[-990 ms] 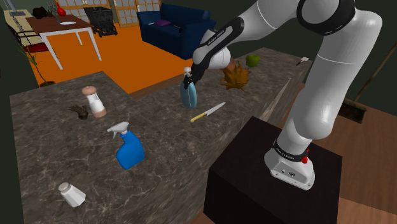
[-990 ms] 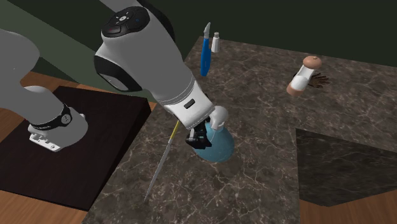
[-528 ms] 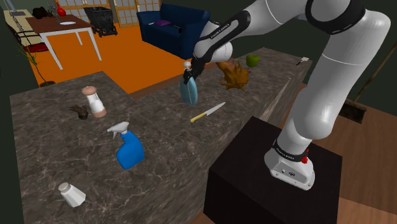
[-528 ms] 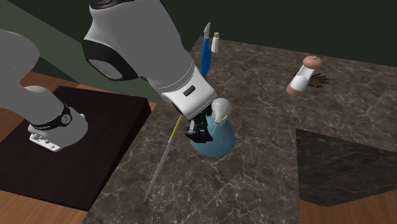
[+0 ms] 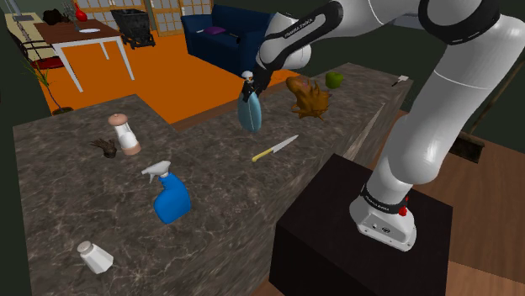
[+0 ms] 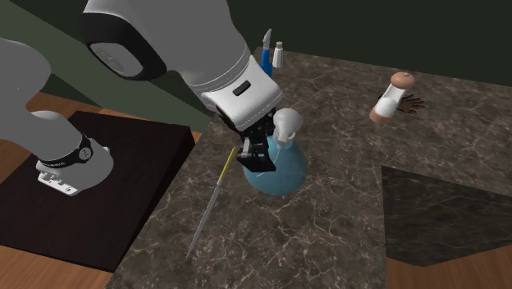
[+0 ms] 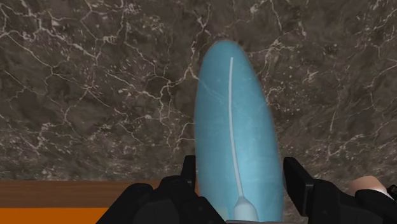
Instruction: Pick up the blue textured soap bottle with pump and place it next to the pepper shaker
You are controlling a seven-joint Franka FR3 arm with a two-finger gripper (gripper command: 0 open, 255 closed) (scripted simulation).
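Moved: since a second ago the arm has lifted. The gripper [image 5: 249, 85] and the soap bottle [image 5: 249, 115] sit higher in the shoulder view, and in the second exterior view the bottle [image 6: 280, 170] looks raised off the counter.
Pincer: the two black fingers are closed narrowly on the bottle's top end. In the wrist view they clasp it from both sides [image 7: 240, 177].
Soap bottle: pale blue, flat-sided and oval, with a white pump head [image 6: 285, 125] just at the gripper [image 6: 258, 153]. It hangs upright below the fingers, over the dark marbled counter [image 5: 76, 185]. A thin white tube runs down inside it [image 7: 235, 121].
Pepper shaker: pinkish-brown with a pale middle [image 5: 126, 134], standing on the counter well apart from the bottle, toward the shoulder view's left. A small dark object [image 5: 104, 148] lies touching or just beside it.
Spray bottle: deep blue with a white trigger [image 5: 171, 197], standing on the counter between the pepper shaker and a small white shaker [image 5: 95, 256].
Knife: yellow handle, pale blade [image 5: 275, 148], lying on the counter near the bottle, on the side of the stand [image 5: 362, 227].
Other items: a brown leafy lump [image 5: 310, 100] and a small green object [image 5: 334, 80] farther along the counter.
Writing: white lettering on the arm's dark forearm link [image 5: 299, 24] and on the ring at its base [image 5: 380, 204] is too small to read. The bottle shows no label.
Background: blue sofa [image 5: 231, 35], a table with white legs [image 5: 82, 35], orange floor [image 5: 151, 71].
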